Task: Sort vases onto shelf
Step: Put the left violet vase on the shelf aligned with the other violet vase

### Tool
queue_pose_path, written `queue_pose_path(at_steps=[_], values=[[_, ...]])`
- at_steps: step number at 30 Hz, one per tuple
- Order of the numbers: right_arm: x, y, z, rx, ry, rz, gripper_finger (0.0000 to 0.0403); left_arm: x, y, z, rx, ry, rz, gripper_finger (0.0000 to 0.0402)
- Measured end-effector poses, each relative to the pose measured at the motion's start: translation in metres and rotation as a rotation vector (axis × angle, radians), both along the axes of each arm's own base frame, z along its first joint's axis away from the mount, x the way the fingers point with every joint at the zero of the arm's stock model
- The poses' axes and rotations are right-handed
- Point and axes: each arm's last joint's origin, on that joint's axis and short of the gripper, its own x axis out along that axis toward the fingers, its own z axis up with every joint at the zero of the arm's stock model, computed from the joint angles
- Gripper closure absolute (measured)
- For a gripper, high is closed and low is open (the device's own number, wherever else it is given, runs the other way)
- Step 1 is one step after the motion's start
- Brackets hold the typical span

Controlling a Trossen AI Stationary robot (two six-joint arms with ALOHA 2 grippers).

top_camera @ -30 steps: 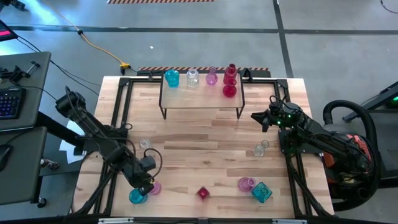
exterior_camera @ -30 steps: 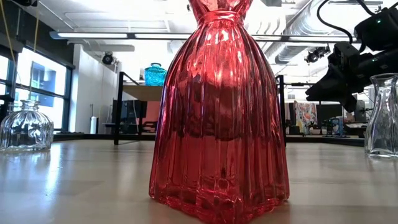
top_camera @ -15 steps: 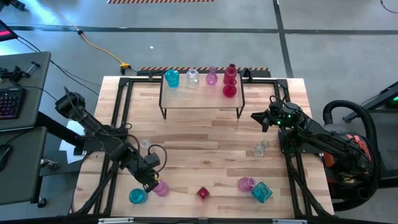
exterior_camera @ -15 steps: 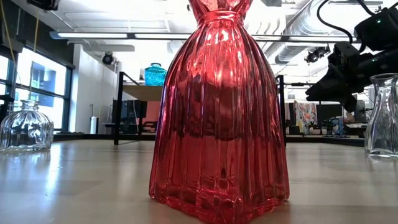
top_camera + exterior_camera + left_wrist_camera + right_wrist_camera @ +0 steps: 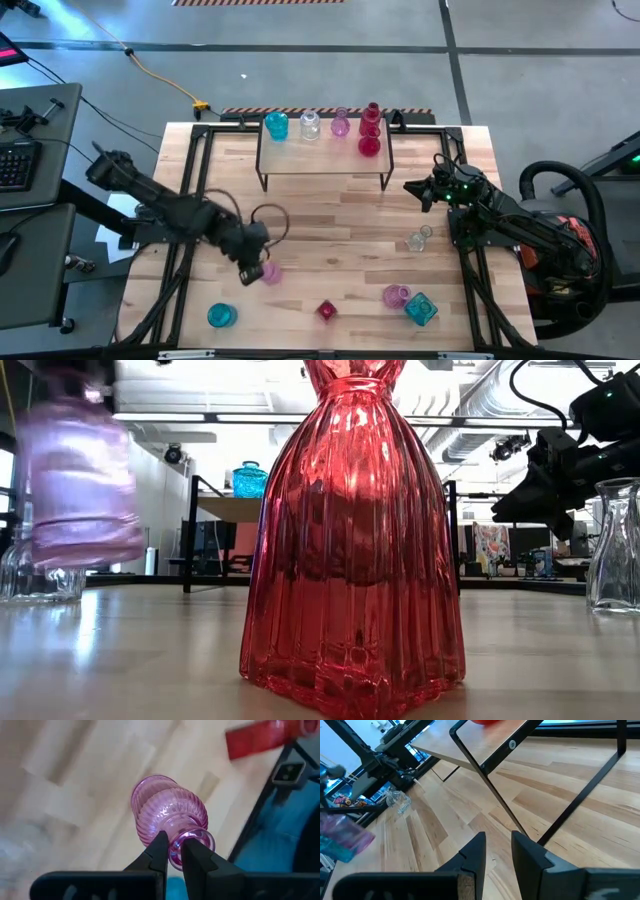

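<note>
The left gripper (image 5: pixel 256 270) is pinched on the rim of a pink vase (image 5: pixel 269 272), one finger inside the mouth and one outside, as the left wrist view shows with the ribbed round body hanging clear of the wood. In the low view the same pink vase (image 5: pixel 82 485) appears above the tabletop, so it looks lifted rather than standing. From above it sits over the left half of the tabletop (image 5: pixel 320 240), between the near edge and the middle, well apart from the shelf (image 5: pixel 322 155) at the far edge. The step in hand is judged to be the carry of this vase toward the shelf. On the shelf top stand a teal vase (image 5: pixel 276 126), a clear vase (image 5: pixel 310 125), a small pink vase (image 5: pixel 341 124) and red vases (image 5: pixel 370 130) grouped toward its right end. The next move would call for travelling to the far edge at a height that clears the shelf top, then lowering the vase upright beside the pink one there without knocking its neighbours; a rim pinch lets the body swing, so a steady approach matters. The right gripper (image 5: pixel 413 188) waits near the right edge, just beside the shelf's right legs, its fingers slightly spread and holding nothing.
</note>
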Motion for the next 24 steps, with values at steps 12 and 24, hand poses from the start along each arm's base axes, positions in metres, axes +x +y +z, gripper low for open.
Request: queue_pose_path(at_steps=[12,24], values=[[0.000,0.000,0.000,-0.004,0.001,0.001,0.0329,0.026,0.078,0.056,0.175,-0.193,-0.085,0.0380],[0.000,0.000,0.000,-0.004,0.002,0.002,0.0329,0.028,0.138,0.106,0.426,-0.353,-0.129,0.0380]])
